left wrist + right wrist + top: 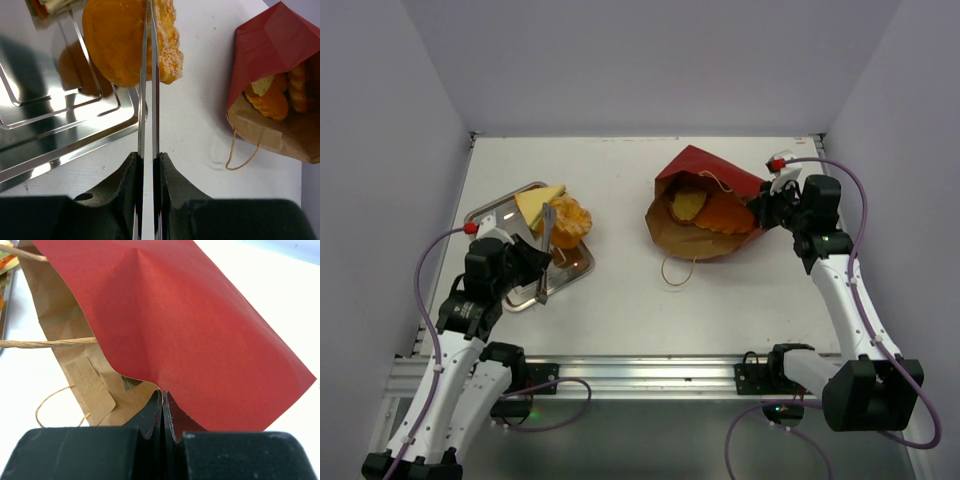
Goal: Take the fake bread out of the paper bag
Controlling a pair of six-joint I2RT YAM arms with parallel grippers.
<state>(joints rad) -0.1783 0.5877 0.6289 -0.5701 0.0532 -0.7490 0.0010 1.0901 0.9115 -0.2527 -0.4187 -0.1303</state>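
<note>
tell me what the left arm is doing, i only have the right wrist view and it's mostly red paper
Observer: The left tool is shut on the metal tongs, which point out over the corner of the tray.
Operator: any bread out of the bag
Observer: Yes. A round bun is held in the tongs over the tray's edge, with a sandwich wedge beside it.
Operator: anything inside the bag
Observer: Yes. Golden-orange rolls show in the open mouth of the paper bag, whose rim your right tool is pinching.
</note>
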